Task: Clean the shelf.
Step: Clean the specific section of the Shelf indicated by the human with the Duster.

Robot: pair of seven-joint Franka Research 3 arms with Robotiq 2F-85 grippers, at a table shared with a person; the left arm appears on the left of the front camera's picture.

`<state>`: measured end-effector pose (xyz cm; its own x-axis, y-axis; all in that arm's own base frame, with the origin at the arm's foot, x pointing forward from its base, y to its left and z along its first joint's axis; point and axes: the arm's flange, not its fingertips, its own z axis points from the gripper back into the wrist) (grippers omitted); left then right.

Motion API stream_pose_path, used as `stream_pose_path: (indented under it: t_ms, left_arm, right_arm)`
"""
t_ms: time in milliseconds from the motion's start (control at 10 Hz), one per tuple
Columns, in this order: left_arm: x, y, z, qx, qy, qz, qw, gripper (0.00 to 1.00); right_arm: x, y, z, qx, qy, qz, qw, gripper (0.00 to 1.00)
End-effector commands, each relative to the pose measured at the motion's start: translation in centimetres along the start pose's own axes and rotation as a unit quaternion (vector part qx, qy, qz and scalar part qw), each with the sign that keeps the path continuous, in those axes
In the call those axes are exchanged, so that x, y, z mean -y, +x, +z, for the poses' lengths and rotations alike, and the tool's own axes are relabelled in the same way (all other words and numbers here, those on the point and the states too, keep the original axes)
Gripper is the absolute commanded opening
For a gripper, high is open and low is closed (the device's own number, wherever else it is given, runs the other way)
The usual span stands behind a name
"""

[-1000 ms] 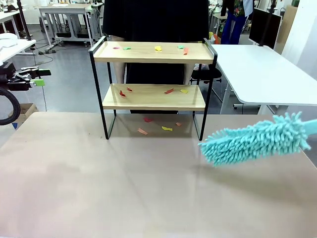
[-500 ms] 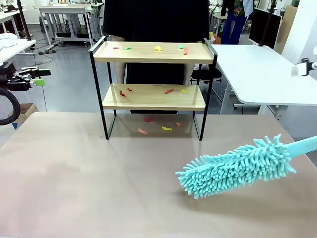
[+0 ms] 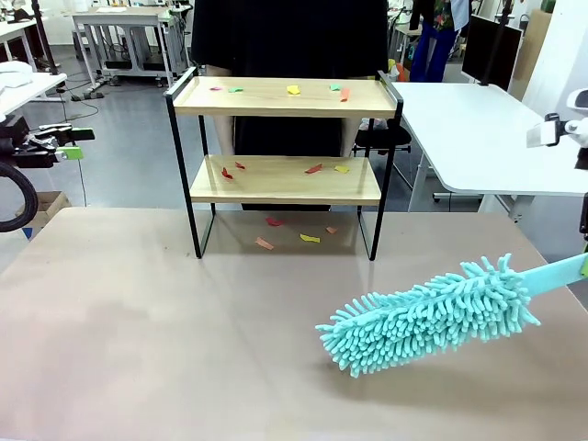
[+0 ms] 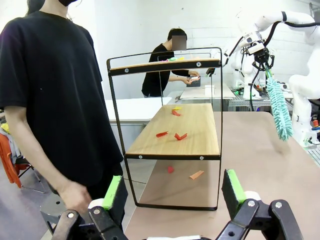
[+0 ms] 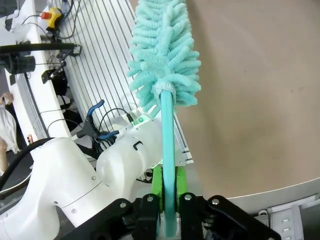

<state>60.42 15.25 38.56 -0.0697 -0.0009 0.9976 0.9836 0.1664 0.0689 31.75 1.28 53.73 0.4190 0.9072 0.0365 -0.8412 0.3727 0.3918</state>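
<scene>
The shelf [image 3: 266, 97] stands at the far side of the tan table, seen end-on as the shelf [image 4: 200, 131] in the left wrist view. Coloured paper scraps [image 3: 314, 169] lie on both boards and on the table beneath. My right gripper [image 5: 168, 195] is shut on the handle of a teal fluffy duster [image 5: 162, 55]. That duster [image 3: 427, 315] hangs low over the table, right of centre, apart from the shelf. Farther off, the duster [image 4: 279, 107] hangs below the right gripper [image 4: 262, 62]. My left gripper [image 4: 174, 190] is open and holds nothing, off the table's left edge as the left gripper [image 3: 78, 144].
A person in a black shirt [image 3: 289, 37] stands close behind the shelf, one hand [image 4: 75, 197] hanging low. A white table [image 3: 478, 129] adjoins at the right. The tan table [image 3: 165, 322] has wide free room in front of the shelf.
The duster has swung down and to the left, from beside the table's right edge to low over the table. The left arm has not moved.
</scene>
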Motion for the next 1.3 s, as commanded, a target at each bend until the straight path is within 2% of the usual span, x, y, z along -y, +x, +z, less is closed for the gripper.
stream_pose_path:
  t_ms: [0, 1200]
  left_arm:
    - [0.02, 0.18, 0.03, -0.002, 0.000, -0.009, 1.000, 1.00]
    - [0.02, 0.18, 0.03, -0.002, 0.000, -0.009, 1.000, 1.00]
  right_arm:
    - [-0.08, -0.25, 0.02, -0.003, -0.004, 0.002, 1.000, 0.13]
    - [-0.08, -0.25, 0.02, -0.003, -0.004, 0.002, 1.000, 0.13]
